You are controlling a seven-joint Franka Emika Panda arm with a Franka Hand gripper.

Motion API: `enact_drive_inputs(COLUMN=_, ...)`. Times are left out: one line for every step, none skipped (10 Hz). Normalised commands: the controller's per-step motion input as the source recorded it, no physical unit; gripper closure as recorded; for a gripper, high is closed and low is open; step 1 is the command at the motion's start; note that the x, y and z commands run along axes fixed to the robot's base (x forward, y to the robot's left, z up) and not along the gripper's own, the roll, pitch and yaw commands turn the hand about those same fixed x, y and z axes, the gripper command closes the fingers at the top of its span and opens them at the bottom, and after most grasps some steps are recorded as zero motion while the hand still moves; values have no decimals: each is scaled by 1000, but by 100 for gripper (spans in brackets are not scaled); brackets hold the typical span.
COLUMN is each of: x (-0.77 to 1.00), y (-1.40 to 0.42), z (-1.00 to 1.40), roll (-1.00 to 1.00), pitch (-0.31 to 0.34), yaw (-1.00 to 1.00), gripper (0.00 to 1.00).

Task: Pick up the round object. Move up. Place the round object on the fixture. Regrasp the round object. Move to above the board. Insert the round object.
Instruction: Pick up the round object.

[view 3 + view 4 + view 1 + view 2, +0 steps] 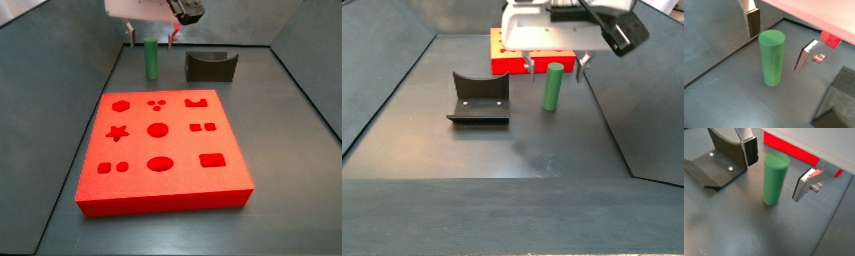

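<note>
While the round object (151,62) stands upright on the floor just beyond the board (163,150), beside the fixture (210,66), the gripper (776,172) straddles it, fingers (804,184) apart, not touching.

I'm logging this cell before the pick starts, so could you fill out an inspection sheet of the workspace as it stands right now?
Surface: dark grey floor, bare apart from the items below.
Job's things: green peg standing upright on the floor, not yet lifted; red board lying flat, holes unfilled; fixture standing apart from the peg, notch unoccupied.
Clutter: nothing seen.
Grippers: gripper low around the peg, open, a finger on each side with gaps showing in both wrist views.
Cables: a black one along the gripper to its wrist camera.
Surroundings: dark walls enclose the floor.
</note>
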Motion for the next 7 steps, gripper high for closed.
enact_drive_inputs(x=-194, y=0, z=-483, roll=86, pitch=-93, yaw=-34, gripper=0)
enact_drive_inputs(x=-186, y=-37, z=-494, roll=110, pitch=-97, yaw=-37, gripper=0)
enact_drive_inputs(x=0, y=0, z=-20, roll=0, pitch=0, yaw=-74, gripper=0)
enact_drive_inputs(x=0, y=0, z=0, roll=0, pitch=0, yaw=0, gripper=100)
enact_drive_inputs(x=0, y=0, z=0, roll=14, pitch=0, yaw=0, gripper=100)
enact_drive_inputs(x=0, y=0, z=0, roll=0, pitch=0, yaw=0, gripper=100)
enact_drive_inputs(x=0, y=0, z=0, roll=0, pitch=0, yaw=0, gripper=100)
